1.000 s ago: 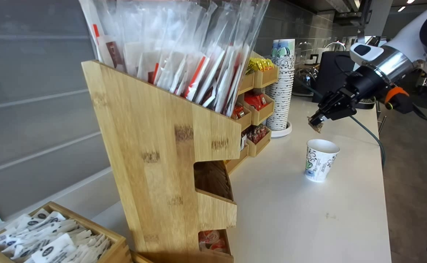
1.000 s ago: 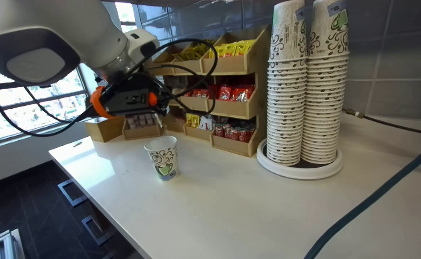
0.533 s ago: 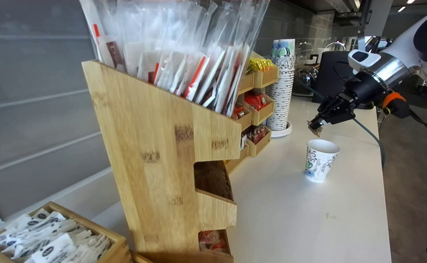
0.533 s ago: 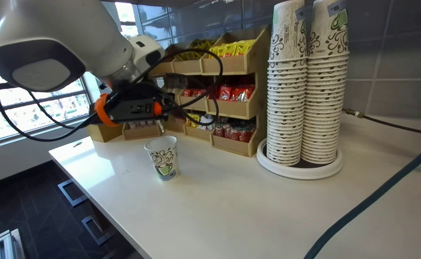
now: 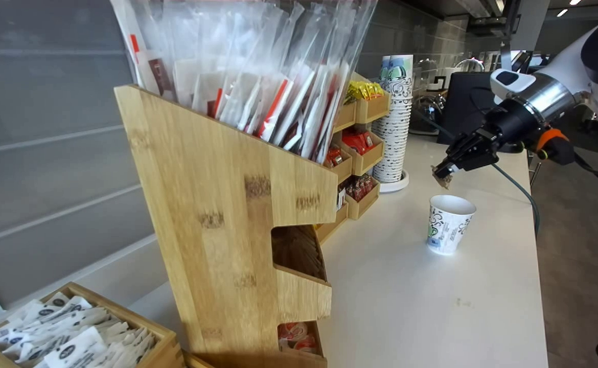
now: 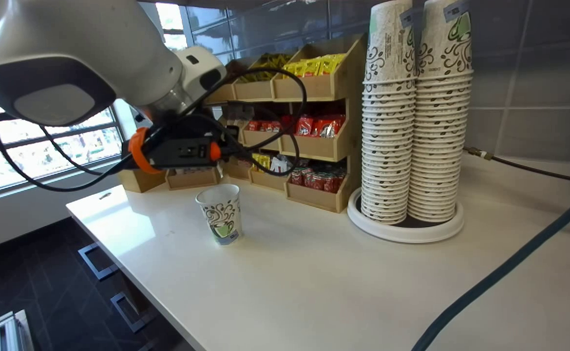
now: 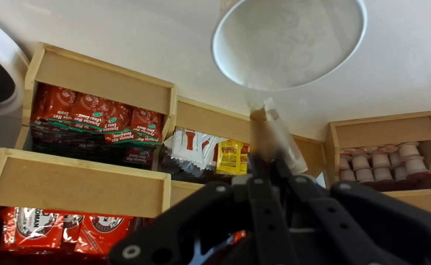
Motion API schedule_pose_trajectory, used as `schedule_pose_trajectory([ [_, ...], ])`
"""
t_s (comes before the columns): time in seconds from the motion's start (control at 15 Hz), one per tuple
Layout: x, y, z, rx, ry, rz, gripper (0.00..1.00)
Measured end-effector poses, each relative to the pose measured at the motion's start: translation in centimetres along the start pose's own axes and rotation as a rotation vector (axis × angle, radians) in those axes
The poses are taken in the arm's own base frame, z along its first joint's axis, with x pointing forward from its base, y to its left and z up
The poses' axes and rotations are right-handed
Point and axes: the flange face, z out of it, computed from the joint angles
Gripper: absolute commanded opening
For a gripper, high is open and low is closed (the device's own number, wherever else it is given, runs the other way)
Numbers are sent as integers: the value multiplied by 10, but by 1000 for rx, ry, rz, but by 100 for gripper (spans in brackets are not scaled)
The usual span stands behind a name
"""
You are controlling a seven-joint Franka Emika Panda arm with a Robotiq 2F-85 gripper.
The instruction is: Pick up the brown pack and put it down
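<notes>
Where its fingers (image 7: 262,195) nearly meet, the gripper (image 7: 273,167) pinches the brown pack (image 7: 269,135).

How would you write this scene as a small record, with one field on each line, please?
pack: brown, in the air, not yet put down
gripper: pinching the pack
cup: upright on the counter, lower than the pack
pack directly over cup: cannot tell
cup stacks: two, on a white tray
rack: wooden, holding yellow packets and red packets

White arm (image 6: 95,41), dark-edged grey cap (image 6: 53,105). Silver collar (image 5: 547,97). Black gripper (image 7: 272,166), pale round screws (image 7: 131,251). Orange band (image 6: 141,151), black looping cable (image 6: 63,189).
</notes>
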Motion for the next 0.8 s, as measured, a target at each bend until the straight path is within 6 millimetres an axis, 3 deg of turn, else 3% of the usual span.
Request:
schedule_pose_trajectory([
  [0.8, -3, 3, -3, 28, 49, 26, 2],
])
